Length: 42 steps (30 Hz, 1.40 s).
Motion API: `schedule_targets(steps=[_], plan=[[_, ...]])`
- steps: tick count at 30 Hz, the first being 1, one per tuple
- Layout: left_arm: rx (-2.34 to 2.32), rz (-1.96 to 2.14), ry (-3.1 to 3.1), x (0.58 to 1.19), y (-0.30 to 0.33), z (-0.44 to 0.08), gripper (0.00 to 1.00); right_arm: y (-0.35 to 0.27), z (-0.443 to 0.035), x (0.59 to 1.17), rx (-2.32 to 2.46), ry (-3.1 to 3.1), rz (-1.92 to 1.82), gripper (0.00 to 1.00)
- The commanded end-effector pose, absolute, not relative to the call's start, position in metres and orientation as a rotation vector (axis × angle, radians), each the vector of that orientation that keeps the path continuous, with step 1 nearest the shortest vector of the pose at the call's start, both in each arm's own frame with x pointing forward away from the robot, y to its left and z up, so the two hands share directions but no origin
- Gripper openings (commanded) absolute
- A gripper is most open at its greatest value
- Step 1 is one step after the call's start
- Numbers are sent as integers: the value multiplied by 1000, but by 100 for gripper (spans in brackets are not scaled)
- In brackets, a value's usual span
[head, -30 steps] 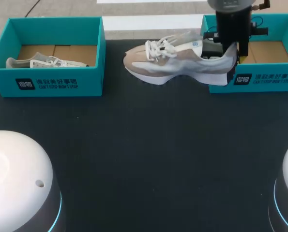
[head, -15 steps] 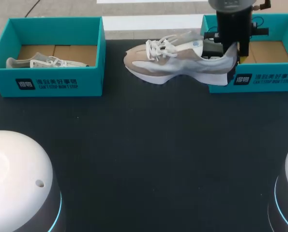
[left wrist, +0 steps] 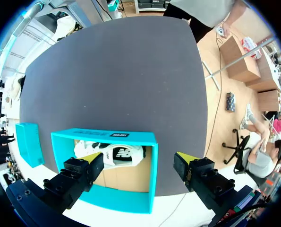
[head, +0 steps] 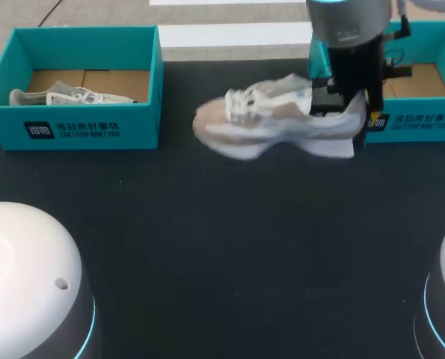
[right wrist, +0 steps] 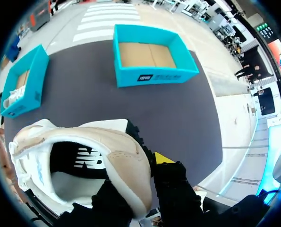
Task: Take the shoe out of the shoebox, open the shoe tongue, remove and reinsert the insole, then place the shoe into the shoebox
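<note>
In the head view, we judge the first step all but finished. The right end effector is clamped on the heel of the sneaker. The sneaker hangs above the counter at about one o'clock, toe towards nine, just beside the right shoebox. Next, we think, it should be set sole-down on the counter so the tongue can be opened. The sneaker is smeared here, so laces and tongue are hard to read. At ten o'clock the left shoebox holds a second sneaker.

In the left wrist view, the left end effector hangs with its fingers apart, gripping nothing, above the left shoebox. One finger partly hides the second sneaker inside.

In the right wrist view, one finger presses the outside of the heel collar. The other sits inside the sneaker, tip hidden. The right shoebox lies empty at the end effector's twelve o'clock. We cannot tell how the insole sits.
</note>
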State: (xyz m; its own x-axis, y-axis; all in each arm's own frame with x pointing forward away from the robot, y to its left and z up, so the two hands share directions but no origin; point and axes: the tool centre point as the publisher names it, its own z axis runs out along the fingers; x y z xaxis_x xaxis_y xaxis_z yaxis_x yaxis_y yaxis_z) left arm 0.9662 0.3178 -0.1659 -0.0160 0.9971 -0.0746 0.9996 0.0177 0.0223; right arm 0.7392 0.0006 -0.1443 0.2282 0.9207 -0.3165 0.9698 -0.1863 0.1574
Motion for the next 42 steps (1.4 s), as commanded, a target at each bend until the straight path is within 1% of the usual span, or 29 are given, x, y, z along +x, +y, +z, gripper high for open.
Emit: schedule_targets(steps=[1,8,11,22,33,42], plan=[[2154,-49,2190,964,318,-166,100,15,-153,730,2129,1763,-286,0],[2154,-49,2190,964,318,-166,100,25,-179,712,2132,1782,-305,0],[2154,-49,2190,964,318,-166,100,28,-197,711,2142,1776,-339,0],[2154,-49,2190,964,318,-166,100,44,-263,707,2227,1709,-279,0],[2154,-49,2190,964,318,-166,100,52,-315,701,2222,1715,-301,0],[2154,-49,2190,964,318,-166,100,56,-351,703,2236,1729,-233,0]])
